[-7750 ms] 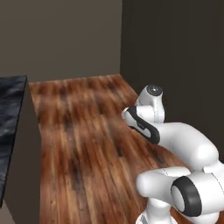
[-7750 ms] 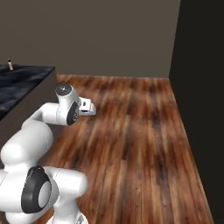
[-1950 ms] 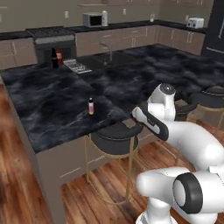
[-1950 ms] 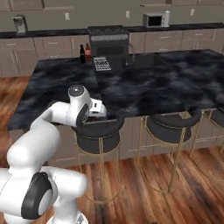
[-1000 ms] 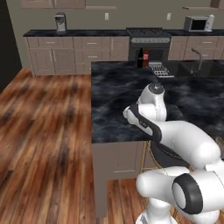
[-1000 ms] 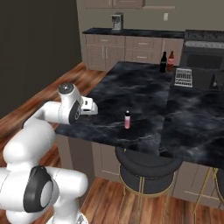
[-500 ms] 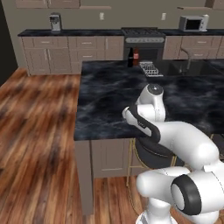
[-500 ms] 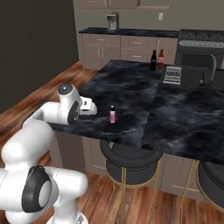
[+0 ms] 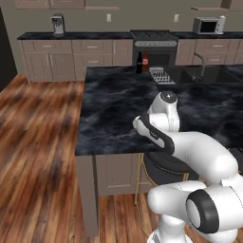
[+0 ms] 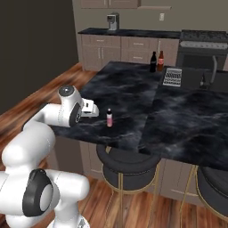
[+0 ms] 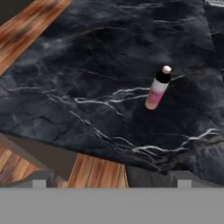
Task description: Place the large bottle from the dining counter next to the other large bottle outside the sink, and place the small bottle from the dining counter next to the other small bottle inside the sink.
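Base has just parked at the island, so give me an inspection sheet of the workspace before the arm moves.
Surface: black marble counter, white-veined, on a taupe base.
Job's things: small pink bottle upright near the counter's front edge; brown red-labelled bottle and black bottle upright side by side at the far edge; black sink with a dark faucet.
Clutter: drying rack beside the sink.
Grippers: gripper open, holding nothing, short of the pink bottle.
Cables: nothing seen.
Surroundings: black stools, wood floor, stove, microwave, coffee maker.
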Tool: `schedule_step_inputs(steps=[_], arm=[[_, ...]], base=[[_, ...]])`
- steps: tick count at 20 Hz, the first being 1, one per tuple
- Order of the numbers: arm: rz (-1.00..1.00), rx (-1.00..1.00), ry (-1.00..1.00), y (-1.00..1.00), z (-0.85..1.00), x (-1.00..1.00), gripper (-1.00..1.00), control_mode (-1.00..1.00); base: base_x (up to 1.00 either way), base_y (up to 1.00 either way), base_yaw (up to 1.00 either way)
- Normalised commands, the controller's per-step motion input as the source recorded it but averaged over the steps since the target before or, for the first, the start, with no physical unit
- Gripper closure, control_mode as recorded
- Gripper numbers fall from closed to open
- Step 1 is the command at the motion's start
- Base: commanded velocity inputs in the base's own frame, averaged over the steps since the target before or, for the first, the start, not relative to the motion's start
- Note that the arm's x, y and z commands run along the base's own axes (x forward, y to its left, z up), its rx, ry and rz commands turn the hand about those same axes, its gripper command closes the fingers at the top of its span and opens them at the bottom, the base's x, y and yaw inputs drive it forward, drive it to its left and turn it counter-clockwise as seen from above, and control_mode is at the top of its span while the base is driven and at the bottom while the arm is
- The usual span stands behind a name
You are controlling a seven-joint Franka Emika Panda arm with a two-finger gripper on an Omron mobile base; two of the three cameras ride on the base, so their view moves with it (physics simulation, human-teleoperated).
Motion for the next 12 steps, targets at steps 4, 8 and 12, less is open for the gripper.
schedule_step_inputs(steps=[4,8,12], arm=[[0.0,0.0,0.0,0.0,0.0,0.0,-1.0,1.0],[0.0,0.0,0.0,0.0,0.0,0.0,-1.0,1.0],[0.0,0.0,0.0,0.0,0.0,0.0,-1.0,1.0]], base=[[0.37,0.0,0.0],[0.25,0.0,0.0],[0.22,0.0,0.0]])
